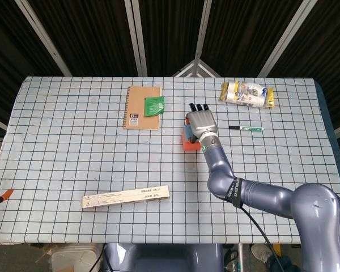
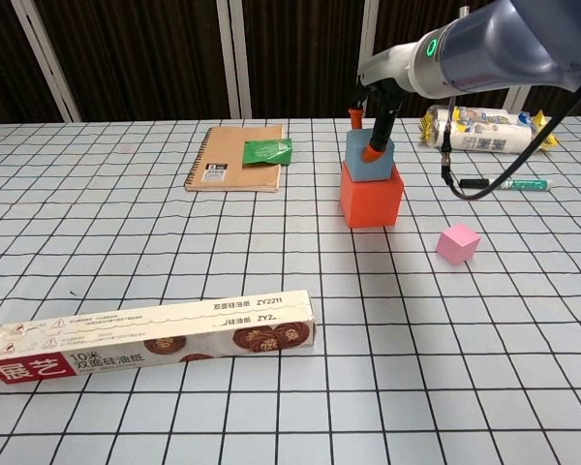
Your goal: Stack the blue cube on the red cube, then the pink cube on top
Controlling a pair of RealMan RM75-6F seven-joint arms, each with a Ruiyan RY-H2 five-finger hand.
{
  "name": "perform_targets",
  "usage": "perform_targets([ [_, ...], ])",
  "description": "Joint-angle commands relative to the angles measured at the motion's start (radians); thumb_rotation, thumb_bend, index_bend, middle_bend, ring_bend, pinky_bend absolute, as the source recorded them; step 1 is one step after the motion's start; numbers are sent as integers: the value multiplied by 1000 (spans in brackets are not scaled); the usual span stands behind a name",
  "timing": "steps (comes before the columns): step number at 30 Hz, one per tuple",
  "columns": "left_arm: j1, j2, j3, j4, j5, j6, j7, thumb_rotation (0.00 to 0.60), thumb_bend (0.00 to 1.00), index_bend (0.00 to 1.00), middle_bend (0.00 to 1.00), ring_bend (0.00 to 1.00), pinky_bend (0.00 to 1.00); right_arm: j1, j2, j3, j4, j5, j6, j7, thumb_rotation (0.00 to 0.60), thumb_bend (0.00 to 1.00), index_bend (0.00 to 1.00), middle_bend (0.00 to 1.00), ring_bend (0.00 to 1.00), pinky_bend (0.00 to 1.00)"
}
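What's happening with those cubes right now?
Right robot hand on blue cube, atop red cube. Pink cube waiting on table. Left at edge of view.

The right hand (image 2: 376,121) sits over the blue cube (image 2: 360,167), which rests on the red cube (image 2: 371,197), so the stack's top is covered. The pink cube (image 2: 458,244) stands alone to the right of the stack, with bare table (image 2: 523,320) all around it. A marker (image 2: 511,183) and snack bag (image 2: 479,129) lie behind it. To the left, the notebook (image 2: 234,157) and long box (image 2: 155,337) lie well apart from the stack.
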Motion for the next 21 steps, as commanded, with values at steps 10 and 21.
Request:
perform_targets([
  [10, -1, -1, 0, -1, 0, -1, 4, 600, 114, 32, 0, 0, 0, 1, 4, -3, 0, 2, -4, -3, 600, 351, 331, 2, 51, 0],
  [21, -1, -1, 0, -1, -2, -1, 4, 600, 114, 32, 0, 0, 0, 4, 8, -6, -15, 5, 6, -12, 600, 346, 325, 2, 46, 0],
])
